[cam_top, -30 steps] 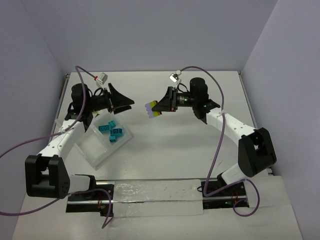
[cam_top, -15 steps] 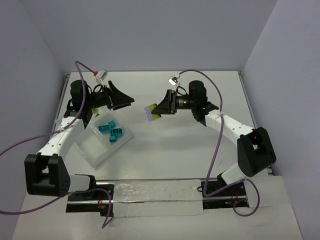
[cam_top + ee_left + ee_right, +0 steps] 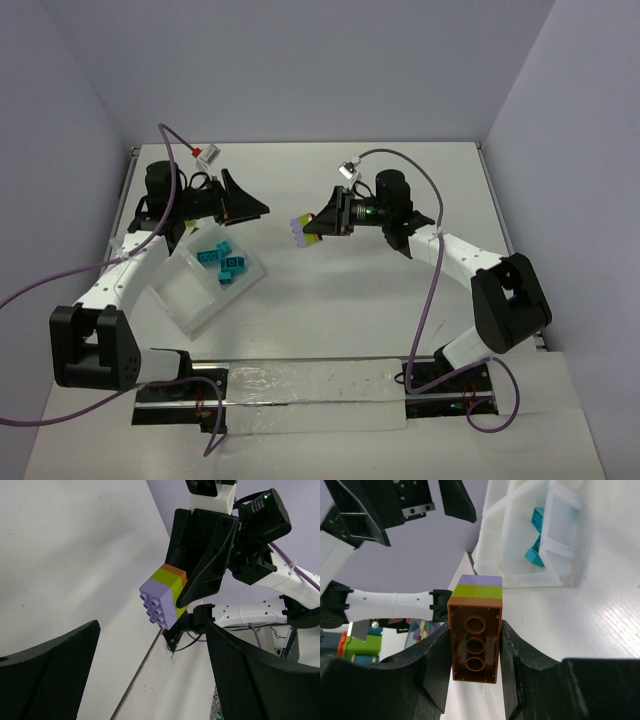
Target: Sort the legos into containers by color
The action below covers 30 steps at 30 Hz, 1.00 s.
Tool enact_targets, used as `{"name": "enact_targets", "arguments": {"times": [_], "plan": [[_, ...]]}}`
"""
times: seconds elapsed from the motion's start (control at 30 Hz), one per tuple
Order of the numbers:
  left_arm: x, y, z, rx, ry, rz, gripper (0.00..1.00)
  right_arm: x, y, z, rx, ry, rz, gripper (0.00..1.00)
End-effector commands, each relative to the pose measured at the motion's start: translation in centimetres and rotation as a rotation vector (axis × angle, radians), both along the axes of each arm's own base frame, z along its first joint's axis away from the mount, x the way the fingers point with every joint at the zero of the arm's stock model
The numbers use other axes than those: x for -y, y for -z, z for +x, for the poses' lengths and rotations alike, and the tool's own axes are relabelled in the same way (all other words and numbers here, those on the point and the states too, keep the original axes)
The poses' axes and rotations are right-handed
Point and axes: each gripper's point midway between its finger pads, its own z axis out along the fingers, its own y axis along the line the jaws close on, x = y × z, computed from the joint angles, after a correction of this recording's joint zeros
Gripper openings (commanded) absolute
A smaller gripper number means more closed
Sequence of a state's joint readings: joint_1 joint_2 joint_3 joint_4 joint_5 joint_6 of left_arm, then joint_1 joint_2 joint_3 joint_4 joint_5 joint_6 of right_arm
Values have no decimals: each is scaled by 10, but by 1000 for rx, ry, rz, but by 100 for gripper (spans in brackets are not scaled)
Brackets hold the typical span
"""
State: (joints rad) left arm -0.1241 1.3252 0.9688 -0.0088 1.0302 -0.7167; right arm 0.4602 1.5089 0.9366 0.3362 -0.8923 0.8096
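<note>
Hiding stack (image 3: 164, 596) sides: right pincer (image 3: 474, 645)

**Hidden, cropped and unclear parts around the tray**

From above, the tray's (image 3: 195, 300) far-left part lies under the left arm (image 3: 128, 268), so its compartments cannot be counted. The teal bricks (image 3: 223, 264) inside it are too small and bunched to count. Right of the tray, the stack (image 3: 304, 226) is tiny, and its orange layer, sunk in the right gripper (image 3: 316, 222), barely shows. In the right wrist view the tray (image 3: 560, 550) is cut by the top edge, and its cloudy walls partly veil the teal bricks (image 3: 532, 556). Below the tray there, the fingers (image 3: 437, 660) cover the stack's (image 3: 475, 630) sides, and its studs face away. Below-left of the tray, off-counter clutter (image 3: 357, 642) is only a coloured blur.
</note>
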Motion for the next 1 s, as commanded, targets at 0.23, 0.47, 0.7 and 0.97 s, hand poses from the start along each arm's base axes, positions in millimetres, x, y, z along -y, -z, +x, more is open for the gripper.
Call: {"name": "enact_targets", "arguments": {"times": [0.23, 0.47, 0.7, 0.97], "plan": [[-1, -13, 1, 83, 23, 53, 95, -8, -19, 7, 88, -19, -10, 0], [1, -15, -12, 88, 76, 32, 95, -10, -18, 4, 78, -68, -16, 0], [7, -26, -25, 137, 139, 13, 95, -12, -35, -2, 89, -108, 27, 0], [17, -22, -23, 140, 167, 20, 94, -13, -54, -7, 92, -119, 106, 0]]}}
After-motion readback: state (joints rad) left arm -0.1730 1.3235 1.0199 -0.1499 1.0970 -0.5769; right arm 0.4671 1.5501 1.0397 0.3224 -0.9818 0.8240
